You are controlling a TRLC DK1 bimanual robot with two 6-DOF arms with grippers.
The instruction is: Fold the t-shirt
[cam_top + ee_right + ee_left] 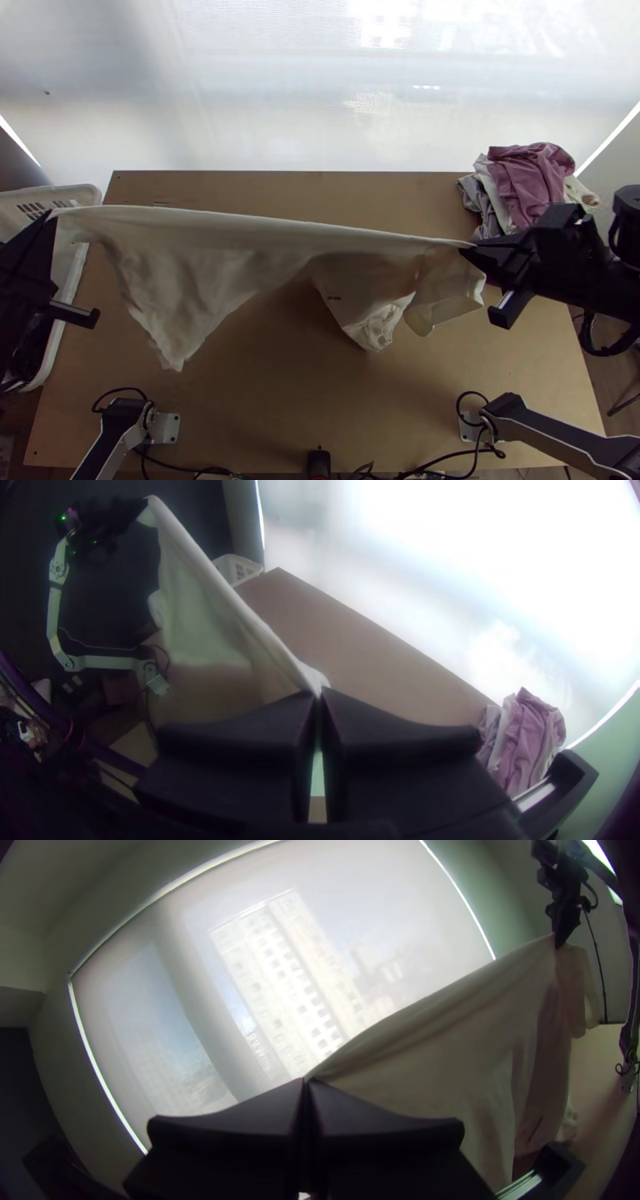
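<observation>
Stretched in the air between both grippers, the white t-shirt [232, 248] hangs from a taut top edge, its lower parts drooping in loose points over the table. At the top view's left edge my left gripper [50, 214] is shut on one end of that edge; in the left wrist view the left gripper [305, 1081] has the cloth [433, 1060] at its tips. On the right, my right gripper [467, 250] pinches the other end, with a short flap hanging beside it. In the right wrist view the right gripper [319, 695] meets the cloth [213, 620] at its fingertips.
A pile of pink, white and grey clothes [528, 180] lies at the table's far right corner, close to the right gripper. A white basket [60, 320] stands at the left edge, under the left gripper. The wooden table [320, 416] has cables along its near edge.
</observation>
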